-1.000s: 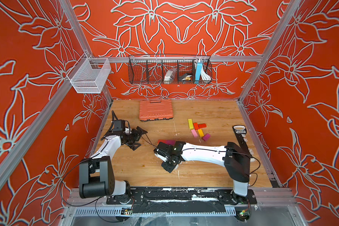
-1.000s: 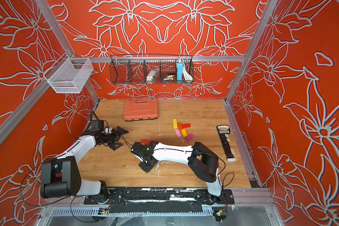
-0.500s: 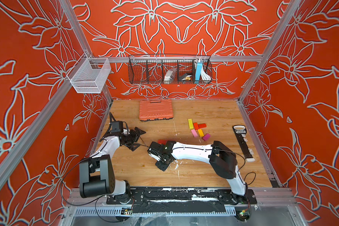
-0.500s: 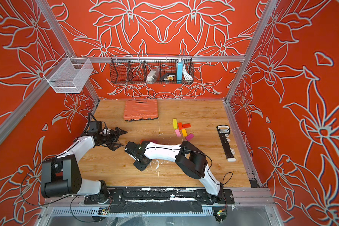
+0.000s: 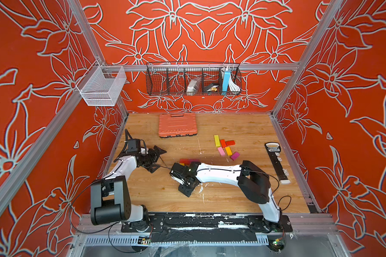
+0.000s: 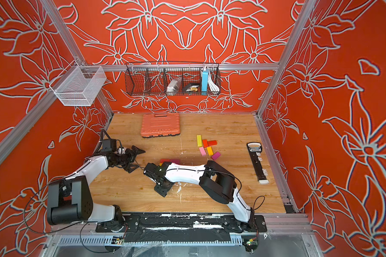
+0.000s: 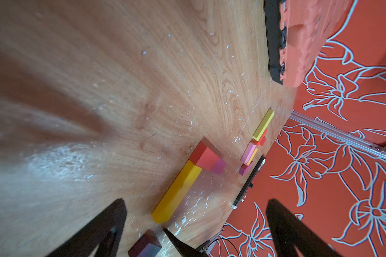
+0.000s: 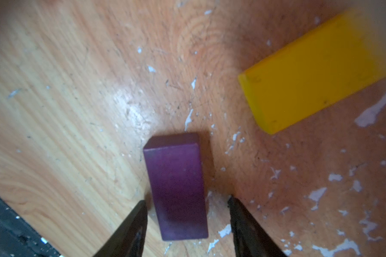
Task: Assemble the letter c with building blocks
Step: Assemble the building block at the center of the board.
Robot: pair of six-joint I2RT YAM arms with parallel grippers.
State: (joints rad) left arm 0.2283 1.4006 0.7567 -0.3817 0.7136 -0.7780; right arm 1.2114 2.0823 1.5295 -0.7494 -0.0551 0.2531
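Six blocks (image 5: 228, 150) clustered on table (image 5: 243, 124): yellow, red, pink, orange, magenta. Nearer the arms, red block (image 7: 204, 156) butted against magenta block (image 7: 218, 165) and long yellow bar (image 7: 176, 192). Matte purple block (image 8: 176, 189) lying flat between parted right gripper (image 8: 186, 199) fingers. Left gripper (image 7: 195, 200) spread wide, empty.

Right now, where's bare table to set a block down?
Widest: the front strip of table between the left arm and the right arm. Also the back right corner, bordered by the orange case, the loose blocks and the black strip. Crowded: mid-table, where the right gripper straddles the purple block beside the yellow block.
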